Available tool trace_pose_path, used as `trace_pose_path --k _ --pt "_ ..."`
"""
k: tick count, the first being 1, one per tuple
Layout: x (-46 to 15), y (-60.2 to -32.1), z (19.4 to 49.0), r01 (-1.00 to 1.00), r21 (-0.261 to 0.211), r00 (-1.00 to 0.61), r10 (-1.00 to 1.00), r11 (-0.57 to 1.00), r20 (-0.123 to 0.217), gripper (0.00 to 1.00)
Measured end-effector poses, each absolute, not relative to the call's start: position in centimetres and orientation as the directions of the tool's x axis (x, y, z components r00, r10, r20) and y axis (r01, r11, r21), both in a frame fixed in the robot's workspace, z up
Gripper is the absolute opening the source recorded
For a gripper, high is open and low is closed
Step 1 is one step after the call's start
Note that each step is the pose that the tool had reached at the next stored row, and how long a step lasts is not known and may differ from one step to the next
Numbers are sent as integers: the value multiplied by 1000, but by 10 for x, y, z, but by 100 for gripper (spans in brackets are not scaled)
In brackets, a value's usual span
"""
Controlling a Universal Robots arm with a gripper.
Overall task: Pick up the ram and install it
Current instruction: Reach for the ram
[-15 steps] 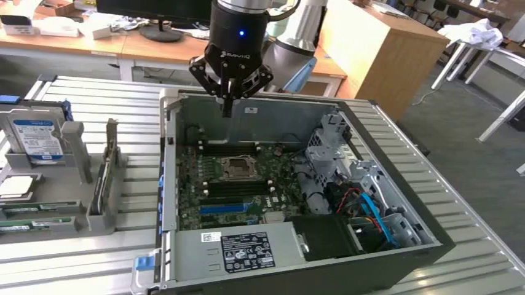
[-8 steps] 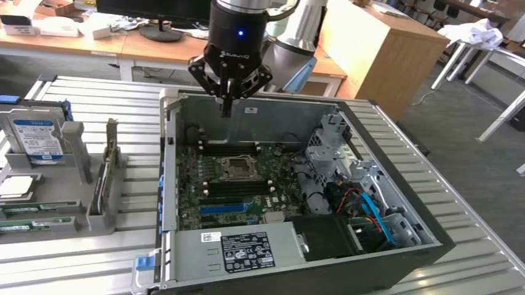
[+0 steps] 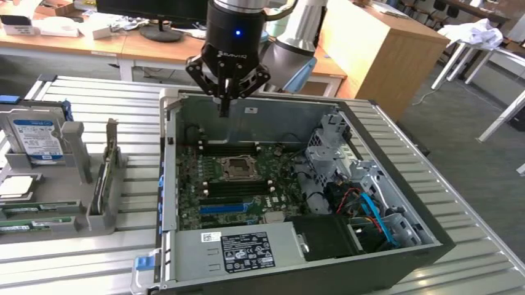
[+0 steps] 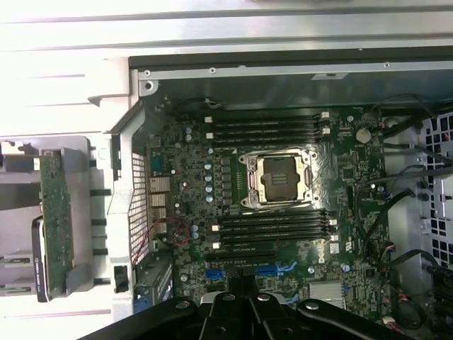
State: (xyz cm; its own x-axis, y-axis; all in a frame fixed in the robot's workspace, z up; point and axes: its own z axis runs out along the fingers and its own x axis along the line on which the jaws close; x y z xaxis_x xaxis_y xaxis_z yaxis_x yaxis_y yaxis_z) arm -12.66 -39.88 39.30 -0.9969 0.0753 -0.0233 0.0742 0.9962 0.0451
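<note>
The ram (image 4: pixel 55 212) is a long green board standing on edge in a grey rack (image 4: pixel 85 184) beside the open computer case; in the exterior view the ram (image 3: pixel 101 184) sits in the rack (image 3: pixel 78 153) at the exterior view's left. My gripper (image 3: pixel 223 109) hangs above the motherboard, well away from the ram, with its fingers pressed together and nothing visible between them. The gripper (image 4: pixel 237 301) looks down on the motherboard (image 4: pixel 191 191). Black memory slots (image 4: pixel 269 127) lie on both sides of the bare CPU socket (image 4: pixel 274 178).
The case (image 3: pixel 394 184) lies open on a slatted metal table (image 3: pixel 98 258), with a power supply (image 3: pixel 246 249) at its near side and cables and a drive cage (image 3: pixel 328 153) at the exterior view's right. A blue-labelled hard drive (image 3: pixel 37 141) stands in the rack.
</note>
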Motion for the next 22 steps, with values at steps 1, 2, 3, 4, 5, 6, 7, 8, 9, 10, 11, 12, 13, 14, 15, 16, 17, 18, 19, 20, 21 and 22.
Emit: trace_pose_path --k 1,2,3,4,5,6,7,8,9,10,11,12,13,14,15,16,17,18,19,20,21,22 --pt "-127 -399 393 74 45 -997 75 996 -23 11" --pt "-128 -399 393 74 45 -997 75 996 -23 11" --pt "-129 -399 393 74 45 -997 75 996 -23 11" --pt "-130 -399 393 74 45 -997 75 996 -23 11" --pt "-131 -399 393 74 45 -997 75 996 -23 11" --pt "-132 -399 393 74 45 -997 75 996 -23 11" --pt "-133 -399 393 74 45 -997 75 996 -23 11" --pt "-134 -399 393 74 45 -997 75 996 -23 11" --pt "-135 -399 393 74 45 -997 75 996 -23 11" --pt "-136 -399 392 74 45 -997 75 996 -23 11" --pt "-137 -399 392 74 45 -997 75 996 -23 11" --pt "-138 -399 392 74 45 -997 75 996 -23 11" --pt "-140 -398 392 74 45 -997 75 996 -23 11" --pt "-141 -398 392 74 45 -997 75 996 -23 11" --pt "-143 -398 392 74 45 -997 75 996 -23 11" --pt "-144 -398 392 74 45 -997 75 996 -23 11" --pt "-146 -398 392 74 45 -997 75 996 -23 11" --pt "-148 -397 392 74 45 -997 75 996 -23 11" --pt "-149 -397 392 74 45 -997 75 996 -23 11" --pt "-151 -397 392 74 45 -997 75 996 -23 11" --pt "-152 -397 392 74 45 -997 75 996 -23 11" --pt "-154 -396 392 74 45 -997 75 996 -23 11"
